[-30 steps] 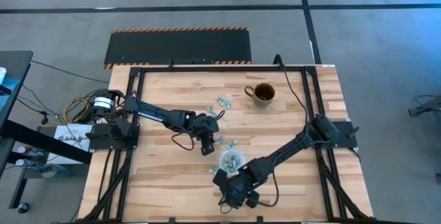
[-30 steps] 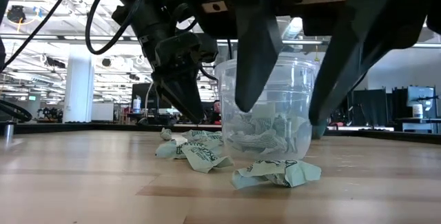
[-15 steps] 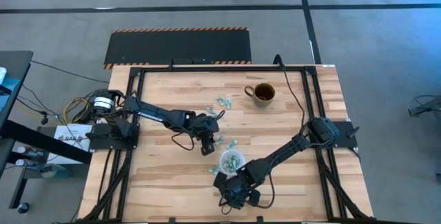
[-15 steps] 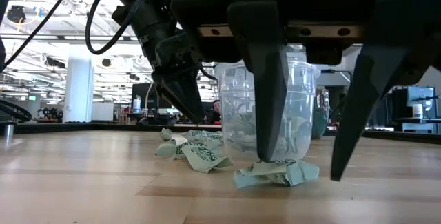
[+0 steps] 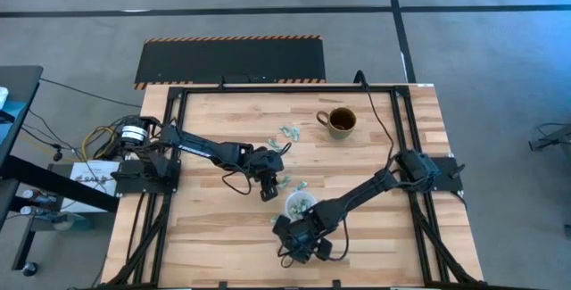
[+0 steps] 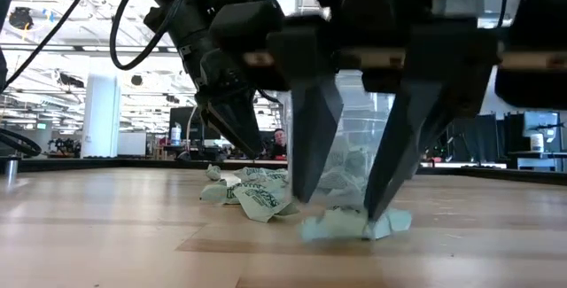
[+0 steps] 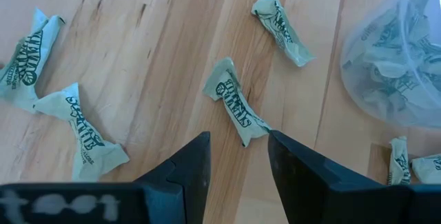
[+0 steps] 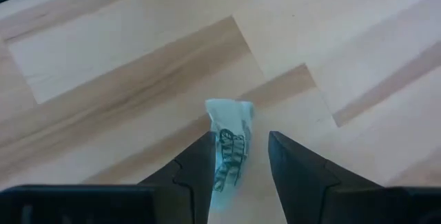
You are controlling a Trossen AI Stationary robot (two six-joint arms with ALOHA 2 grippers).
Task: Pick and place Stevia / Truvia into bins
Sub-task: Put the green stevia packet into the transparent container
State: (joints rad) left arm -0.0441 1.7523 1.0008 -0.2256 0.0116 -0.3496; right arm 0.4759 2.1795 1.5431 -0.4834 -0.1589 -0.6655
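Left tool (image 5: 268, 192): released, fingers parted over a crumpled pale green and white paper sachet (image 7: 236, 102) on the pale wooden counter (image 5: 205, 227); 4 more sachets lie nearby.

Small round clear plastic cup (image 5: 300, 206): upright mid-counter, holding sachets.

Right tool (image 6: 341, 204): released, tips at the counter astride 1 sachet (image 8: 229, 149) just beside the cup.

Brown handled mug (image 5: 340, 121): well apart.

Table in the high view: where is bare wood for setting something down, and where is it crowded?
Bare: the left side below the left arm, and the right side between mug and right arm. Crowded: mid-table, where sachets surround the cup and both grippers, left and right.
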